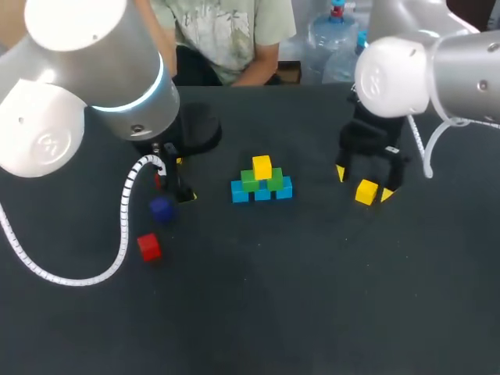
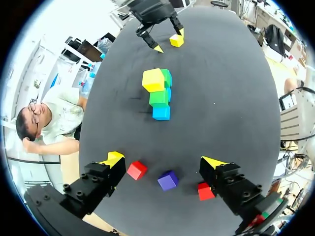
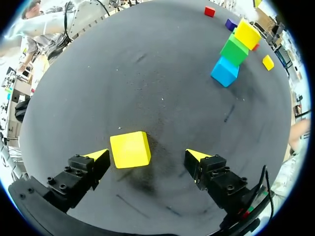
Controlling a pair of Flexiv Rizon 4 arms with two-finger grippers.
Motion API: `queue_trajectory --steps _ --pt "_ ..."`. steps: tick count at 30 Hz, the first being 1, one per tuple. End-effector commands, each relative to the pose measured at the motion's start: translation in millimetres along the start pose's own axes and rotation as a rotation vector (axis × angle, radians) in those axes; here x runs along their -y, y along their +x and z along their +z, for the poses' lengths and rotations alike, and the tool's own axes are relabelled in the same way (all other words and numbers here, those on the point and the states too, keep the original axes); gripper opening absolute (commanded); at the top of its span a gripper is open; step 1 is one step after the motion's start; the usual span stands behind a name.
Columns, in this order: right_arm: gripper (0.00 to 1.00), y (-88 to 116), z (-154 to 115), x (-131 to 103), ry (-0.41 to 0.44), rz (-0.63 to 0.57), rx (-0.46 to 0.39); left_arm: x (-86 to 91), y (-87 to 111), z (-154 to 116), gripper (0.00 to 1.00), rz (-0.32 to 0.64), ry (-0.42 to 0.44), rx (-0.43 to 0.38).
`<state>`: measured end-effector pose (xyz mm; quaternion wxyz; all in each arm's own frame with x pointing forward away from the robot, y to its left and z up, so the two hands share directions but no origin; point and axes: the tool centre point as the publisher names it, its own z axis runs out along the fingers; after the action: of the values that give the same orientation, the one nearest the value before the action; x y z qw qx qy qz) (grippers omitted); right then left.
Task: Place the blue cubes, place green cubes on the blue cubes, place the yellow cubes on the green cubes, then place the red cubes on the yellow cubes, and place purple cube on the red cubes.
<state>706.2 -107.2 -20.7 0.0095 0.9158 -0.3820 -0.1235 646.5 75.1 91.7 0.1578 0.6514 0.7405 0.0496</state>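
Head view: the pile sits mid-table. A row of blue cubes (image 1: 262,192) runs side to side, with green cubes (image 1: 251,181) on top and one yellow cube (image 1: 262,166) at the peak. The row gives the pile its long axis. The right gripper (image 1: 364,183) hangs over a loose yellow cube (image 1: 366,191), well apart from the pile. The left gripper (image 1: 184,179) is on the pile's other side, with a purple cube (image 1: 162,208) and a red cube (image 1: 148,247) nearby on the table (image 1: 312,297).

Left wrist view: the fingers are spread wide and hold nothing. The purple cube lies between them. One red cube is just beside one finger, and a second red cube (image 2: 205,191) sits against the other. The pile stands well ahead.

Right wrist view: the fingers are spread, and the loose yellow cube rests flat between them. It is closer to one finger, and the two do not pinch it. It looks light, stiff and smooth-faced, so it may slip under an off-centre squeeze. The best hold is on two opposite flat sides, low and centred. A cube has no long axis. Its sides look slightly askew to the fingers.
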Motion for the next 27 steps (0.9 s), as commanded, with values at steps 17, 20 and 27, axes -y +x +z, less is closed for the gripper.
queue_trajectory --steps 17,20,27 --pt "0.36 -5.1 -0.5 2.1 0.004 0.008 -0.021 -0.8 1.3 -0.1 1.00 0.003 0.003 0.005" --pt "0.00 -5.7 0.9 1.8 0.003 0.015 -0.021 -0.8 1.3 -0.1 1.00 0.003 0.003 0.005" --pt "0.00 -15.3 -4.3 1.8 -0.023 0.083 -0.011 -0.8 1.3 -0.1 1.00 0.003 0.003 0.005"
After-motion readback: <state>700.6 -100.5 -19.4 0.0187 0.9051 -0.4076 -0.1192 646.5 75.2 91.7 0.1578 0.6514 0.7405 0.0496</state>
